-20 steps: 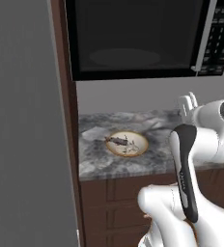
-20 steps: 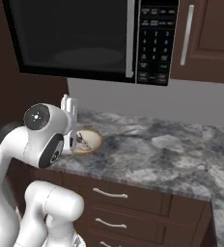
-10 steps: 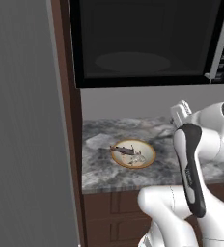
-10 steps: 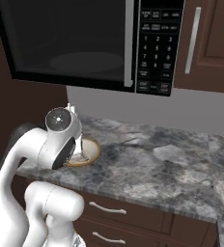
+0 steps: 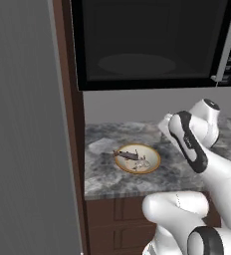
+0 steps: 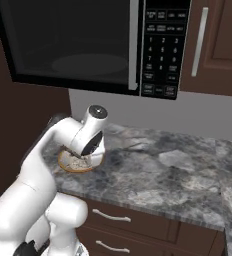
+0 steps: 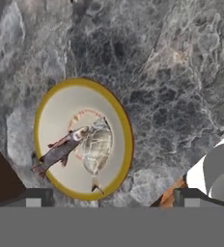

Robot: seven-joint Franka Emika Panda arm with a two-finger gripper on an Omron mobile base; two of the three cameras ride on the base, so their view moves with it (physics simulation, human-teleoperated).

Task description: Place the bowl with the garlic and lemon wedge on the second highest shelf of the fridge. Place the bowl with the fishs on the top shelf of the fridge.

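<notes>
Gripper (image 7: 109, 197) hangs wide open and empty above the grey counter (image 7: 181, 72), the yellow-rimmed bowl (image 5: 137, 158) of fish (image 7: 61, 150) lying off-centre beneath it near the left cabinet wall (image 5: 70, 99), so a straight descent risks clipping the rim and tipping it.

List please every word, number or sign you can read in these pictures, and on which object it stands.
Microwave keypad: digits 1 to 9 and 0 on dark buttons, the other labels too small and blurred to read.
Bowl: faint reddish marking inside, not readable.
No other text is legible.
</notes>
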